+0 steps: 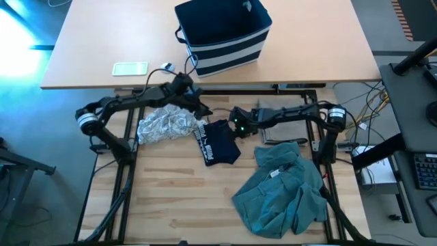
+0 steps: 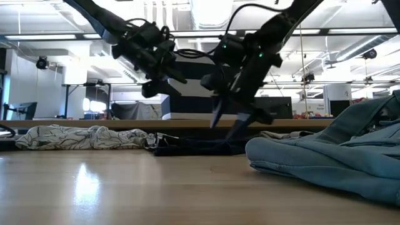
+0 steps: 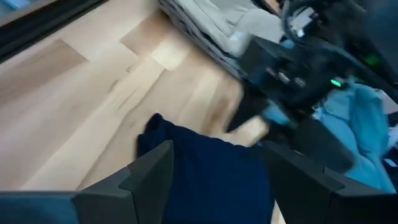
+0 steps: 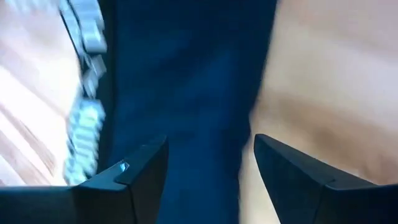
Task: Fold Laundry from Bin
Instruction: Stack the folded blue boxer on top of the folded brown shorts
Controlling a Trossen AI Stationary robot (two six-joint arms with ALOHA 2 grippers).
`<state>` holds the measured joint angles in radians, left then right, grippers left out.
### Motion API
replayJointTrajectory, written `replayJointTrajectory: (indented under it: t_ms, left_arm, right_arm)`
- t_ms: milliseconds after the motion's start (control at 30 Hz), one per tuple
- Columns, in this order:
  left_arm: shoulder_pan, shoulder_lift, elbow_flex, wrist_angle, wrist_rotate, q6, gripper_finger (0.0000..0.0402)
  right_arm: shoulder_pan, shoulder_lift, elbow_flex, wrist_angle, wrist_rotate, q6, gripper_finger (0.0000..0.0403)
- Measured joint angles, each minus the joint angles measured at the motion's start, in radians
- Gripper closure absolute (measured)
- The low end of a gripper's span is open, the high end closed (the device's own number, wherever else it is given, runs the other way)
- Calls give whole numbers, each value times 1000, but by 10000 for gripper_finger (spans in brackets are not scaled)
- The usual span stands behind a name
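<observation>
In the overhead view the bin (image 1: 225, 35) stood at the top centre of the frame, on the far tan table (image 1: 95, 61), with nothing showing inside it; a small pale green card (image 1: 130, 67) lay at that table's left part. On the nearer work table (image 1: 177, 198) the laundry was spread in three heaps: a grey-white patterned garment (image 1: 165, 125) left of centre, a dark navy garment with white print (image 1: 217, 143) at the centre, and a large teal garment (image 1: 283, 191) at the lower right. The left gripper (image 1: 202, 109) hung near the navy garment's upper edge, its fingers (image 3: 152, 171) apart with nothing between them; the right gripper (image 1: 235, 126) was just right of that garment, its fingers (image 4: 146, 165) likewise spread over the navy cloth, gripping nothing. In the level view the left gripper hung above the navy garment (image 2: 194, 146), clear of it, while the right gripper's fingertips reached down to it.
</observation>
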<state>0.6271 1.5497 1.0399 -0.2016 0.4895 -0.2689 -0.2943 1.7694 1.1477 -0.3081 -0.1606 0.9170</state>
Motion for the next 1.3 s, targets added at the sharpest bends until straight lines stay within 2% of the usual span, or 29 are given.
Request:
replayJointTrajectory:
  t_ms: [167,333,500,667,767,1033,1133,1300]
  left_arm:
    - [38,-44,-19,-8,12,26,171]
    - [50,-104,-66,-12,26,28,171]
    - [50,-167,-112,-10,23,26,171]
    - [51,-195,-138,-9,14,27,171]
    - [51,-191,-139,-2,7,26,171]
    - [51,-183,-139,-2,7,22,171]
    - [51,-198,-139,-49,7,24,171]
    - [52,-242,-139,-108,-16,48,171]
  right_arm:
    - [-54,82,30,37,13,15,174]
    - [-87,159,93,77,0,-36,174]
    - [-97,194,142,36,-60,-19,187]
    - [-76,195,152,8,-52,-14,226]
    - [-75,196,152,-7,-4,-8,256]
    - [-58,200,181,-2,7,-28,383]
    - [-42,197,197,-16,3,-23,388]
    - [-47,147,205,-155,23,-11,389]
